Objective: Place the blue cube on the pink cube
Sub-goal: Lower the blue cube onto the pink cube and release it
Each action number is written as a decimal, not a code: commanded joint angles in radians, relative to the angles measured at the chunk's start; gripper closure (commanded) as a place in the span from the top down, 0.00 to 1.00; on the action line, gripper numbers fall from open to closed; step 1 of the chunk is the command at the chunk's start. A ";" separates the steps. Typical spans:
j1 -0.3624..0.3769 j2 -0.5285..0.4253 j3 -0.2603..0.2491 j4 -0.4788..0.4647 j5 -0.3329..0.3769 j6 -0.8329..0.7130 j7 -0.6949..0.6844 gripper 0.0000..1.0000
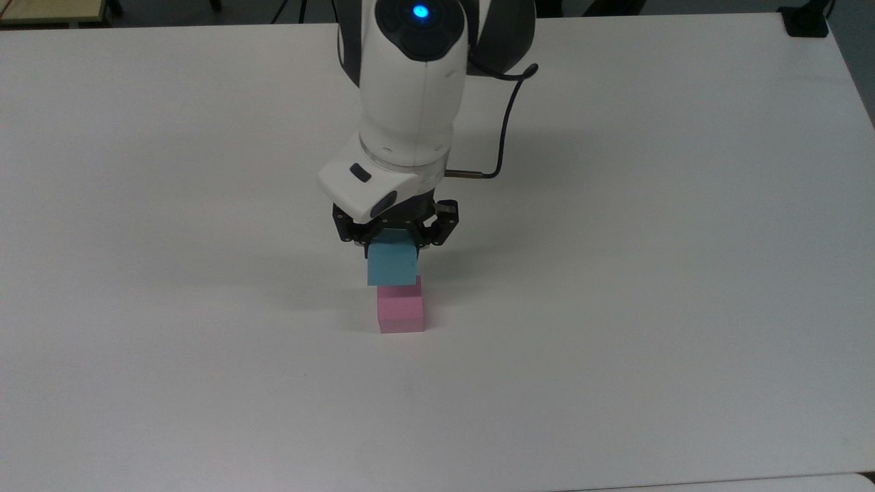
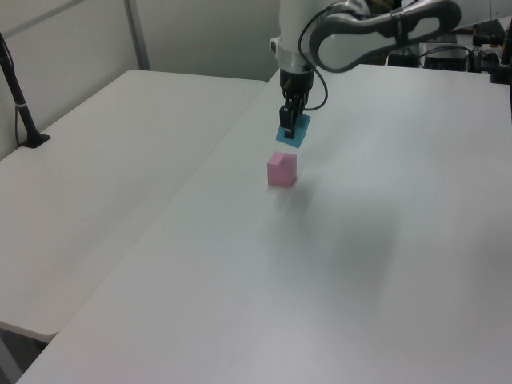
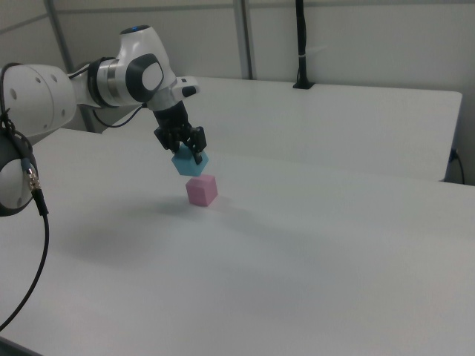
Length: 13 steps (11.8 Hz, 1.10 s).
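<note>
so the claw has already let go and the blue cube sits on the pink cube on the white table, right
Not quite. The claw is shut on the blue cube, holding it in the air just above the pink cube, which stands on the white table. The left view shows a gap between the two cubes.

You are looking at a white table [image 1: 683, 273] sitting beside a second white table [image 2: 104, 168], with pale wall panels [image 3: 371, 37] standing behind.
</note>
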<state>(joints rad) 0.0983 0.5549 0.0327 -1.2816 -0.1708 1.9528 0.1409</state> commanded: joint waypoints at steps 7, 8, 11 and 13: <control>0.055 0.094 -0.036 0.024 -0.004 0.110 0.068 0.32; 0.058 0.099 -0.037 0.024 -0.004 0.110 0.068 0.37; 0.054 0.106 -0.040 0.024 -0.004 0.110 0.083 1.00; 0.047 0.103 -0.042 0.024 -0.003 0.107 0.086 1.00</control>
<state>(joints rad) 0.1333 0.6449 0.0125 -1.2781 -0.1708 2.0560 0.2034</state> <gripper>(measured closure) 0.123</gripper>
